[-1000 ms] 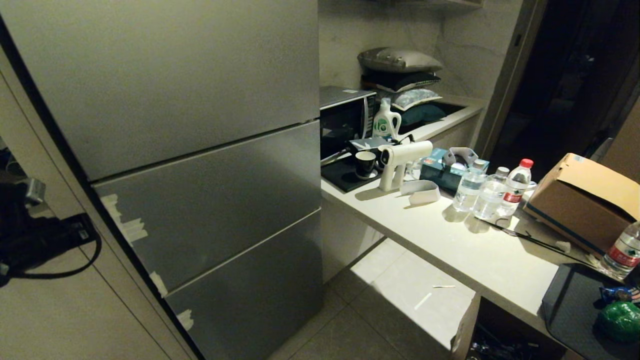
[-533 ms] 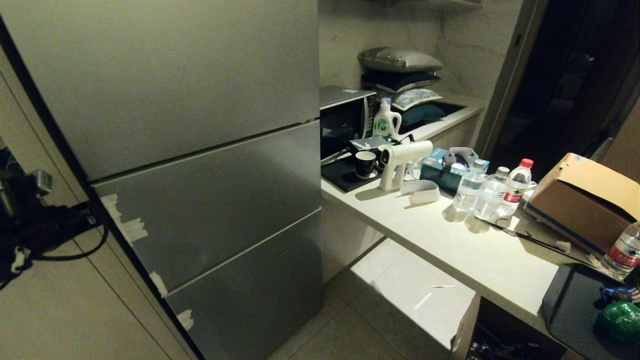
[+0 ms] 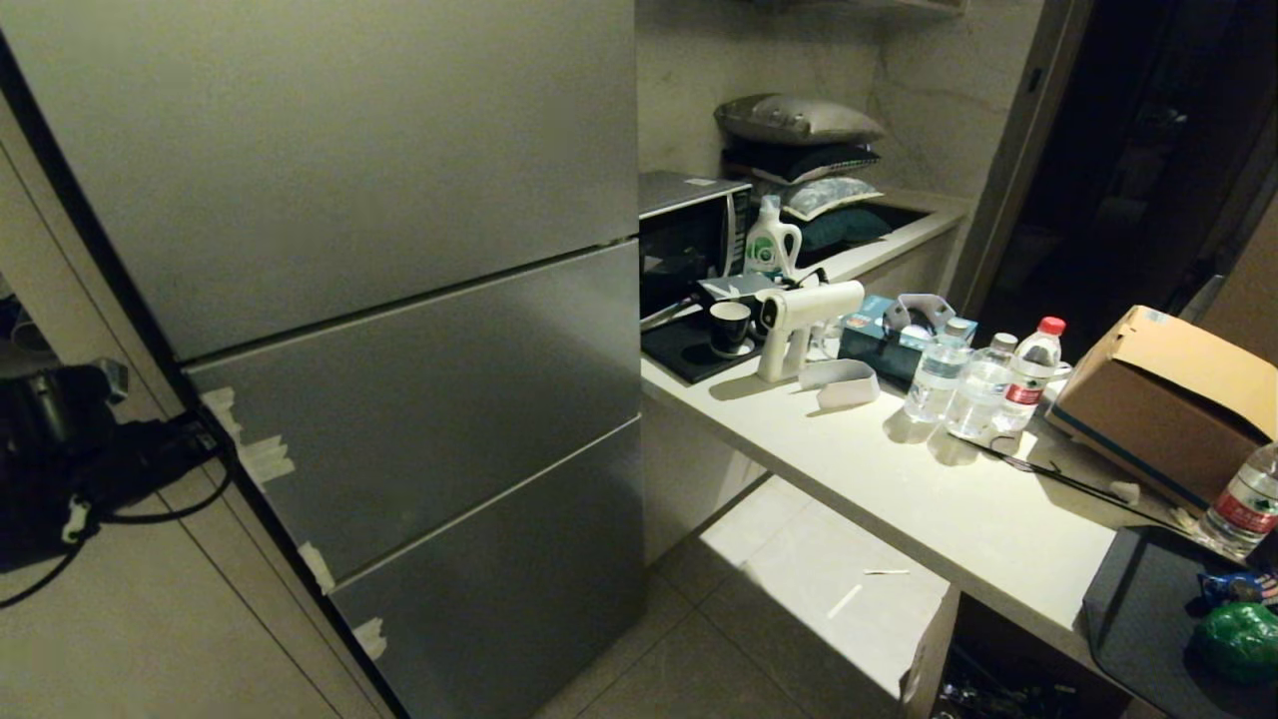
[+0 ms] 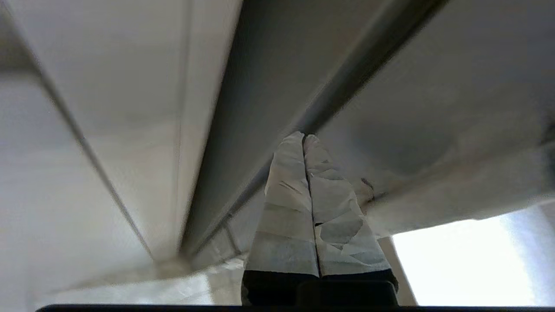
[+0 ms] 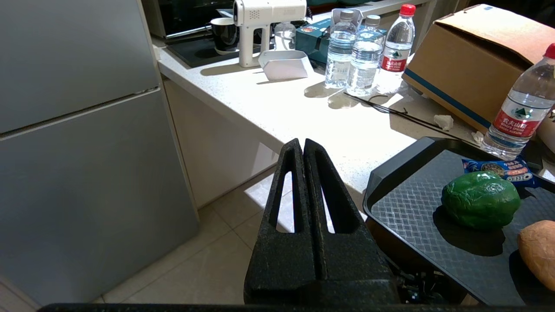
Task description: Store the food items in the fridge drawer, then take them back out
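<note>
My left gripper (image 4: 303, 138), its two fingers wrapped in pale tape, is pinched tight with nothing between them, tips right up at the dark seam on the left edge of the tall grey steel fridge (image 3: 399, 300); in the head view the arm shows as a black mass with a looping cable at the fridge's left side. The fridge fronts are all closed, so I can't see the drawer. My right gripper (image 5: 302, 145), black foam fingers pressed together and empty, is held level, higher than the counter, just beside the black textured plastic tray (image 5: 416, 203). On that tray sits the glossy dark-green bell pepper (image 5: 480, 205), and touching distance from it I can't judge, but the tan-orange oval lump (image 5: 540, 253) lies near it at the tray's edge. Both are well apart from the left gripper, with the white stone counter (image 3: 899, 499) between.
</note>
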